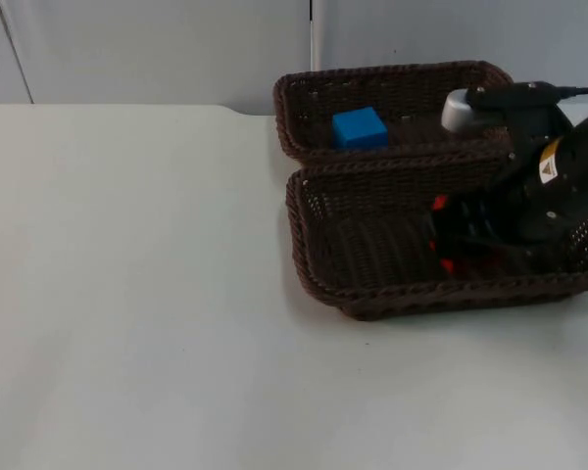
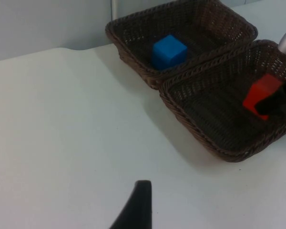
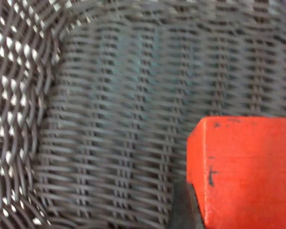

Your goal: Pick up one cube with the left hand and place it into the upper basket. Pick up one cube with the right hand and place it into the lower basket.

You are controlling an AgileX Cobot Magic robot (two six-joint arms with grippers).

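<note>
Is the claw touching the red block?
Touching. In the right wrist view a black finger presses against the red block; the top view shows the right claw inside the lower basket.

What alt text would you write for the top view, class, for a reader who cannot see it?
The right gripper holds a red cube down inside the lower basket on a white table. Behind it and touching it, the upper basket holds a blue cube. The left arm waits at the far left edge.
</note>
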